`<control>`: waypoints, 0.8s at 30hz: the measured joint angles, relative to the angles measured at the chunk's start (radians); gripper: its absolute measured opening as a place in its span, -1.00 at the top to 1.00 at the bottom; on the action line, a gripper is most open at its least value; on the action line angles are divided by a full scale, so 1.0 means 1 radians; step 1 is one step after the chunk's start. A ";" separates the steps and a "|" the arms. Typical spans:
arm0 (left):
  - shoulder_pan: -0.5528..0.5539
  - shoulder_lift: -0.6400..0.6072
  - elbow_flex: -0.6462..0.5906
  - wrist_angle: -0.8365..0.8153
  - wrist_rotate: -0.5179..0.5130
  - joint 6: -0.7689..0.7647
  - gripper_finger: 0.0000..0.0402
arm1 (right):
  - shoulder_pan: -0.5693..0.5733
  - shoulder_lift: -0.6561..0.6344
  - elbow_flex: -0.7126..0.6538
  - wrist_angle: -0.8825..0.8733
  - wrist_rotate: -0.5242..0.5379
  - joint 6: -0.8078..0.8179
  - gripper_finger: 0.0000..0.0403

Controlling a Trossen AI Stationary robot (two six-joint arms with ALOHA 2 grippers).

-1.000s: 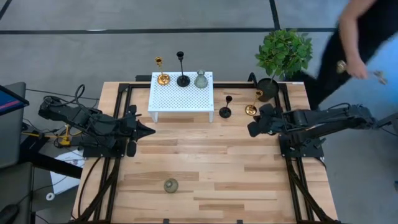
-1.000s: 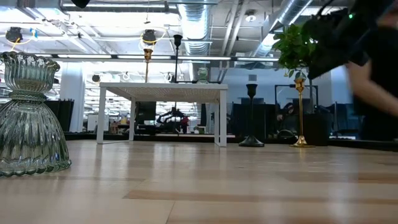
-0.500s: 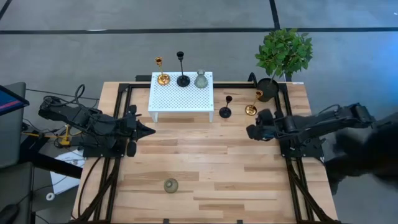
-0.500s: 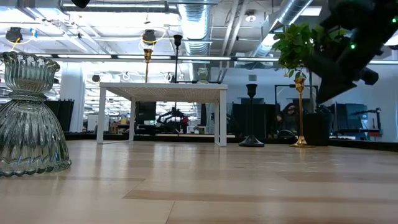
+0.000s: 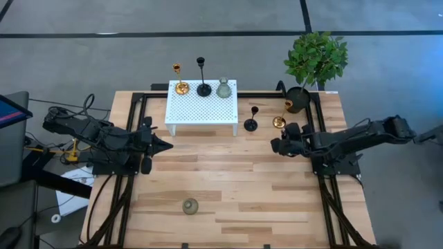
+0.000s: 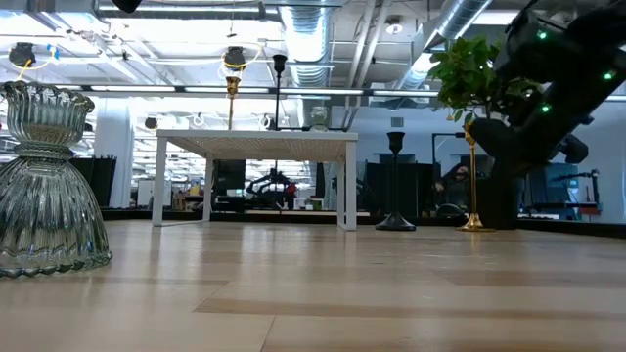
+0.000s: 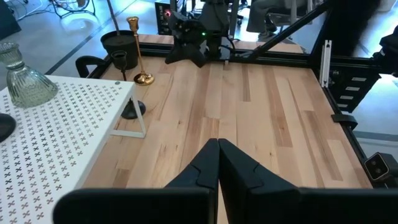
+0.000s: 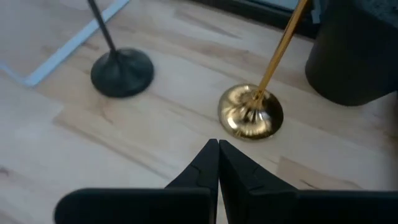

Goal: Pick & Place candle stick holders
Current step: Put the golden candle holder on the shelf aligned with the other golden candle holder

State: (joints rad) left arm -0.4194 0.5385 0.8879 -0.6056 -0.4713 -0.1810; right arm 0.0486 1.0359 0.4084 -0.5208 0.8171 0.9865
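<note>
Your right gripper (image 5: pixel 275 146) has its two fingers pressed together, with nothing between them, and it hangs over the wood table (image 5: pixel 228 180) just beside the gold holder (image 5: pixel 279 122) and the black holder (image 5: pixel 250 124) that stand on the boards. In the right wrist view you see the closed fingers (image 8: pixel 214 163) pointing toward the round base of the gold holder (image 8: pixel 251 116), near it but not touching; the black holder (image 8: pixel 122 71) is a little apart to one side, and the black plant pot (image 8: pixel 357 50) stands behind the gold one.

Your left gripper (image 5: pixel 166 146) is also closed and empty. It waits at the left side of the table, beside the white perforated stand (image 5: pixel 201 107). On this stand you have three holders in a row: a gold one (image 5: pixel 181 87), a black one (image 5: pixel 203 88) and a grey-green bottle-shaped one (image 5: pixel 223 89).

One more grey-green holder (image 5: pixel 190 205) stands alone on the boards at the near part of the table, well apart from both arms. In the low view it is the big glass shape (image 6: pixel 47 186) at the edge.

The plant (image 5: pixel 316 58) stands at the far right corner of the table.
</note>
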 joint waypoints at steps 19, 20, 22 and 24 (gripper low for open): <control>0.000 0.000 0.000 0.000 0.000 0.000 0.97 | -0.159 -0.002 0.000 0.051 0.025 -0.053 0.49; 0.000 0.000 0.000 0.000 0.000 0.000 0.97 | -0.166 -0.002 0.000 0.056 0.024 -0.053 0.41; 0.000 0.000 0.000 0.000 0.000 0.000 0.97 | -0.180 -0.002 0.000 0.067 0.023 -0.053 0.26; 0.000 0.000 0.000 0.000 0.000 0.000 0.97 | -0.194 -0.002 0.000 0.082 0.022 -0.053 0.10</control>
State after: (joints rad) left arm -0.4197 0.5385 0.8879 -0.6059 -0.4711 -0.1811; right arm -0.1458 1.0340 0.4088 -0.4386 0.8391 0.9333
